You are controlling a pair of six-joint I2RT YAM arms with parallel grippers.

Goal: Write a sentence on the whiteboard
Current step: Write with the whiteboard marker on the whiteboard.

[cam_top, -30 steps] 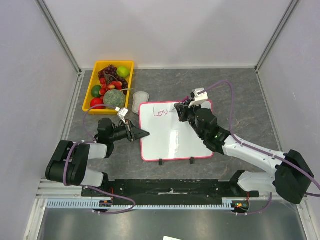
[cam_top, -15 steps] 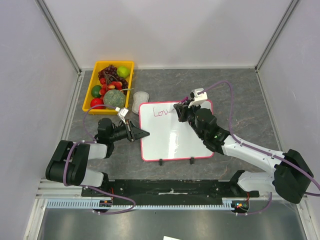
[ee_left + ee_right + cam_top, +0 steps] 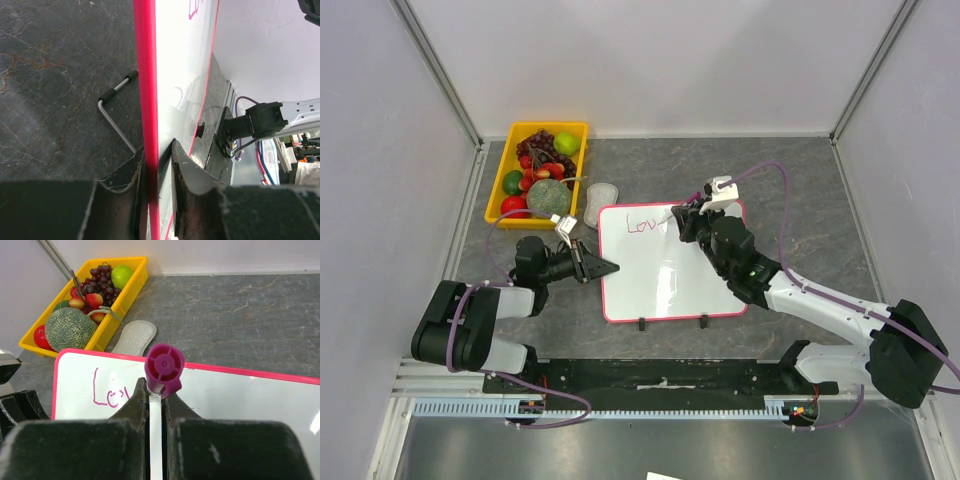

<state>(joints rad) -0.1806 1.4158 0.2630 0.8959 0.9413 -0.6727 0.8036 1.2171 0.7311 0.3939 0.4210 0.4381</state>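
The whiteboard (image 3: pixel 660 275), glossy white with a pink-red frame, stands tilted on the table. Its two black feet are on the near edge. My left gripper (image 3: pixel 610 267) is shut on its left edge (image 3: pixel 148 100). My right gripper (image 3: pixel 682 218) is shut on a white marker with a magenta cap end (image 3: pixel 163 366) and holds it over the board's far edge. The sentence (image 3: pixel 644 224) is pink writing at the board's top left, reading about "Lov" (image 3: pixel 111 394). The marker tip is left of my right fingers, beside the "v".
A yellow tray (image 3: pixel 574 130) of fruit stands at the far left, also in the right wrist view (image 3: pixel 131 292). A grey eraser pad (image 3: pixel 601 196) lies between tray and board. A bent metal stand props up the board from behind.
My right gripper has shifted slightly right along the top of the board with the marker. The left gripper and board have not moved.
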